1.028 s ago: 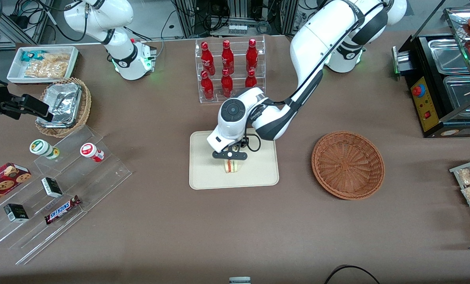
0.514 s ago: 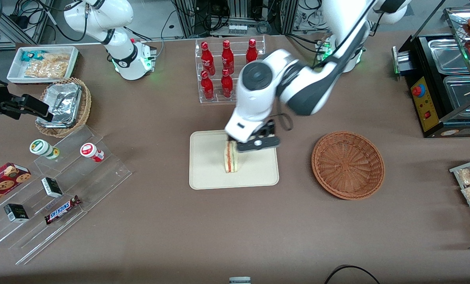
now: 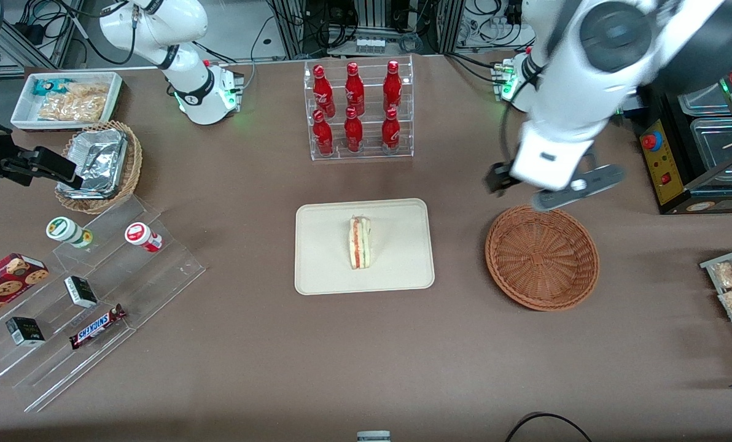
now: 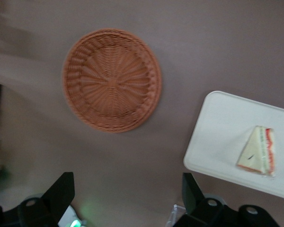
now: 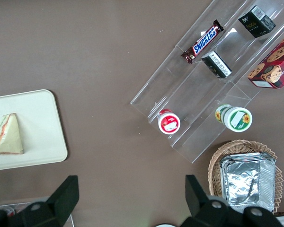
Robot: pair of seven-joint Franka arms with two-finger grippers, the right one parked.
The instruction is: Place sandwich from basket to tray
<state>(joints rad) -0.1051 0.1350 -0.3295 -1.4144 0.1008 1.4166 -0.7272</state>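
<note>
Since the earlier frames the left arm has swung away from the tray (image 3: pixel 397 270) and risen, and its gripper (image 3: pixel 553 187) now hangs high above the table, over the edge of the basket (image 3: pixel 542 256) that lies farther from the front camera, toward the working arm's end of the table. The gripper holds nothing: in the wrist view its two dark fingers (image 4: pixel 61 191) stand wide apart with bare table, the basket and the tray with the sandwich showing between and past them. The sandwich (image 3: pixel 360 242) rests on the tray, near its middle, standing on one side with its red and green filling stripe facing up and running from the near edge toward the bottle rack (image 3: pixel 358 110). In the wrist view the sandwich (image 4: pixel 259 151) appears as a pale triangular wedge with the red layer along one edge, sitting on the cream tray (image 4: pixel 217 137). The right wrist view shows the same wedge (image 5: pixel 7 135) on the tray's (image 5: pixel 42 137) surface. The basket is woven, reddish-brown and round, with nothing in it, and sits well apart from the tray on the brown tablecloth (image 3: pixel 366 356).
</note>
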